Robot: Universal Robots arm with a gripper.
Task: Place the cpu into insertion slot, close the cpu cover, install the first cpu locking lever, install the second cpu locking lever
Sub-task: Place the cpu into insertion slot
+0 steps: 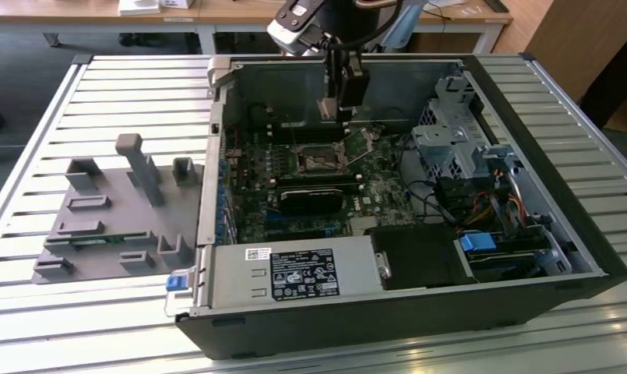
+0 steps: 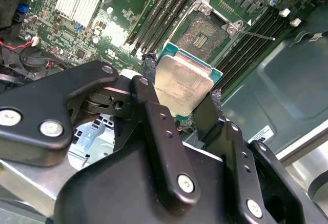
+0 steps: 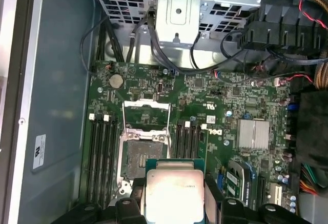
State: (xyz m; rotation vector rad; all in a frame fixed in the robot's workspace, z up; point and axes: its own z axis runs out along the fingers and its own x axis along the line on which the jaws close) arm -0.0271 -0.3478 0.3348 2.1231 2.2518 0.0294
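Note:
My gripper (image 1: 343, 109) hangs inside the open computer case (image 1: 562, 195), above the motherboard's far part. It is shut on the cpu (image 2: 184, 80), a flat square chip with a dull silver top and a green edge, pinched between the two black fingers (image 2: 148, 69). The insertion slot (image 3: 143, 157) lies open with its dark centre bare, right beside the held cpu (image 3: 174, 190) in the first wrist view. The cpu cover (image 3: 146, 112), a thin silvery frame, is swung up at the slot's far side. A thin locking lever (image 2: 256, 34) sticks out beside the slot (image 2: 207, 32).
Black memory slots (image 3: 102, 157) flank the socket on both sides. A finned heat sink (image 3: 252, 134), a drive cage (image 1: 449, 140) with cables and a power supply (image 1: 292, 273) crowd the case. A grey fixture tray (image 1: 116, 210) lies at the exterior view's left.

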